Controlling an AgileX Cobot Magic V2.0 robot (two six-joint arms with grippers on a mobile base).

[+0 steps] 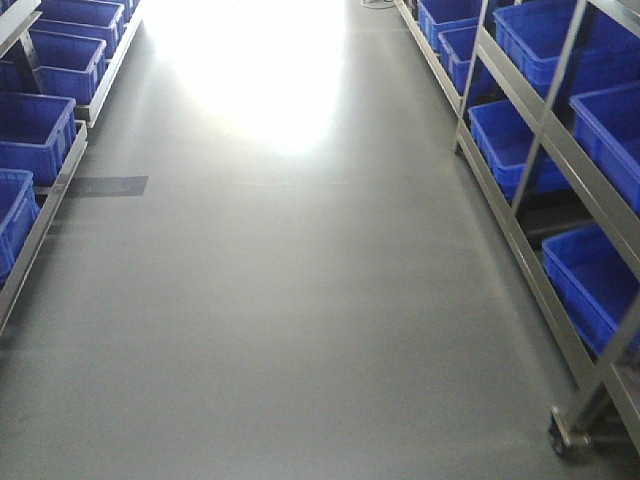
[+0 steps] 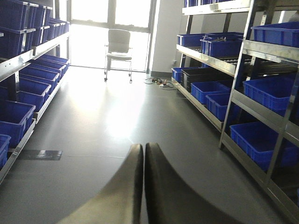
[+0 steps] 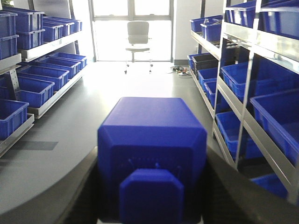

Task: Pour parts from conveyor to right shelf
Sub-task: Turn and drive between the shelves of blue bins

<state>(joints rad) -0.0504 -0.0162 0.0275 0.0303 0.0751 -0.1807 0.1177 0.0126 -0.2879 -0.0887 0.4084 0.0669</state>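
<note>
Operator: Status of the part?

Inspector: The blue part (image 3: 152, 135) is clamped between the fingers of your right pincer (image 3: 152, 184), stud toward the wrist camera. Your left pincer (image 2: 143, 150) is closed on nothing. The conveyor is not in view.

Operator: And the delivery?

Inspector: The right shelf (image 1: 548, 118) runs along the aisle on your right, and the load is not yet over it. In my judgement you should swing right and bring the part above an open blue bin (image 1: 590, 280). Lower it inside the walls, then release. A drop from height risks bounce-out.
</note>
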